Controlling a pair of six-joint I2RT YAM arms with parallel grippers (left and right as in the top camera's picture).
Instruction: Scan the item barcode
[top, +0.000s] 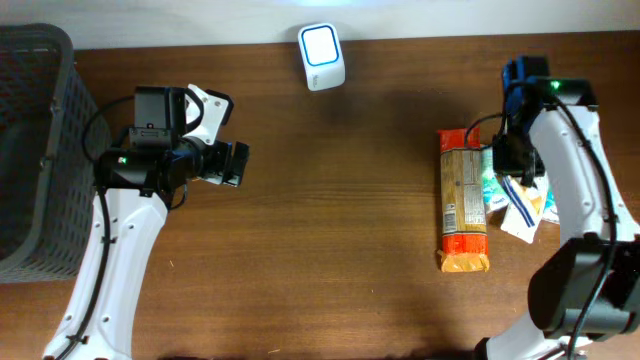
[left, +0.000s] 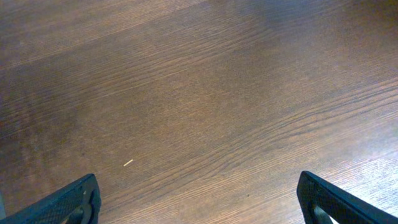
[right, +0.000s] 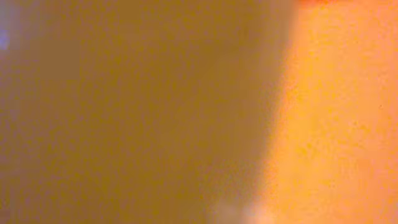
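Note:
An orange snack packet (top: 464, 205) lies lengthwise on the wooden table at the right, printed panel up. My right gripper (top: 493, 150) is at its upper right corner, shut on the packet's edge. The right wrist view is filled by the blurred orange packet (right: 323, 112), which hides the fingers. A white scanner (top: 322, 56) with a lit face stands at the back centre. My left gripper (top: 226, 136) hovers over bare table at the left, open and holding nothing. In the left wrist view its fingertips (left: 74, 202) stand far apart over the wood.
A grey mesh basket (top: 35, 150) stands at the left edge of the table. White and teal packets (top: 522, 208) lie under the right arm, beside the orange one. Bare wood runs between the two arms.

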